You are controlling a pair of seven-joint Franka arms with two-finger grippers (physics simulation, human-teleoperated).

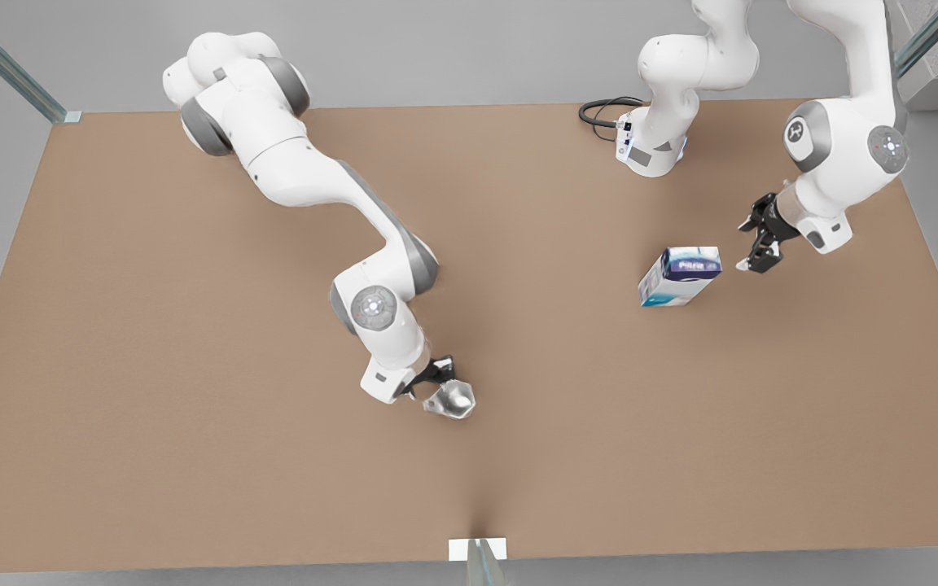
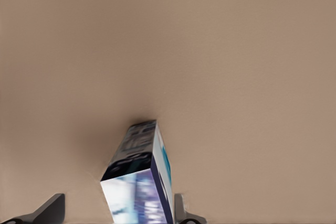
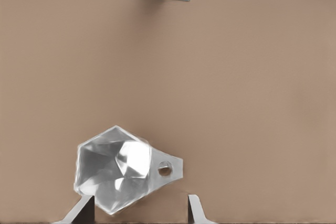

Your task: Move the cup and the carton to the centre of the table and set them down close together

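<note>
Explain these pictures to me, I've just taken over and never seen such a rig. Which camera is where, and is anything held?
Two white robot arms work over a tan table. The front view looks down on the whole scene. The other two pictures come from cameras on the arms' wrists, looking past the fingers. The left hand, on the front view's right, is open beside the carton, which stands on the table, not gripped. The right hand, near the middle, is open too, with the cup at its fingertips. I cannot tell whether they touch. Nothing is clearly held.
</note>
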